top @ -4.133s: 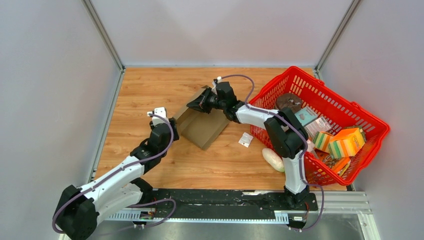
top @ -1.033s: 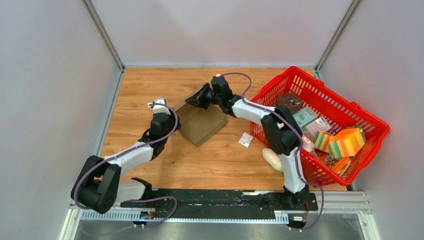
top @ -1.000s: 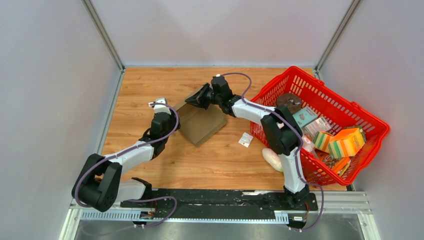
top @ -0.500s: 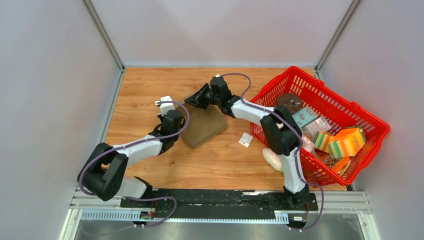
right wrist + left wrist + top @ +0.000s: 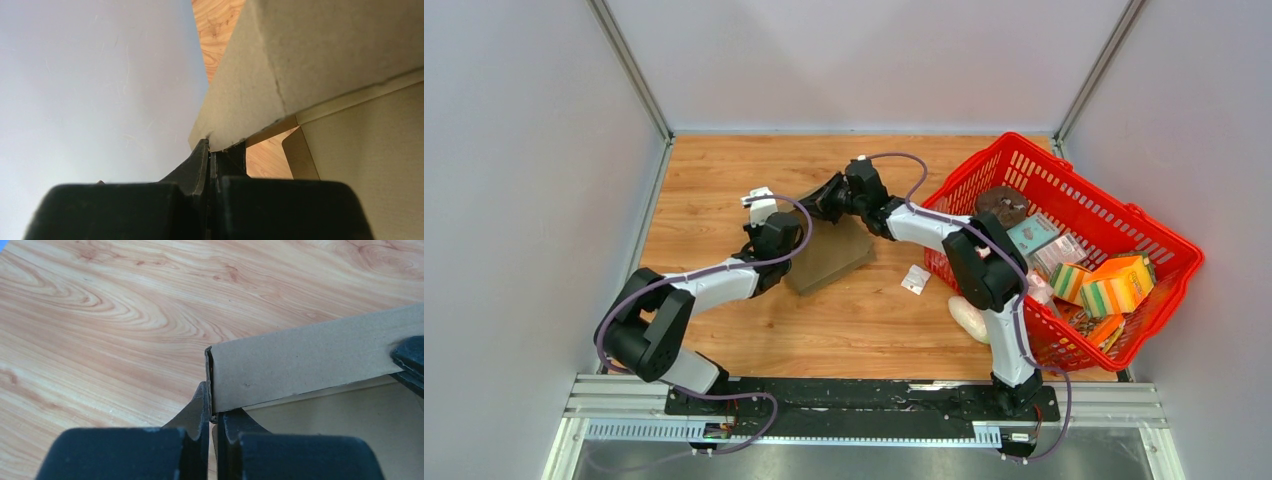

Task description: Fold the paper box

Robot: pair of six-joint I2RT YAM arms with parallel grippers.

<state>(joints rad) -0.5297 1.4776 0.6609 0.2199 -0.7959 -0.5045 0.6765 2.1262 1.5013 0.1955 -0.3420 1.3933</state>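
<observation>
Tabletop (image 5: 724, 180): paper box (image 5: 829, 258); red basket (image 5: 1114, 205) holds sponges (image 5: 1114, 285).

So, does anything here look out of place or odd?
Mildly: a small white packet and a pale oblong lump lie loose on the table beside the red basket, not in it.

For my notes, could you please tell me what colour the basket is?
The basket is red; top external view.
</observation>
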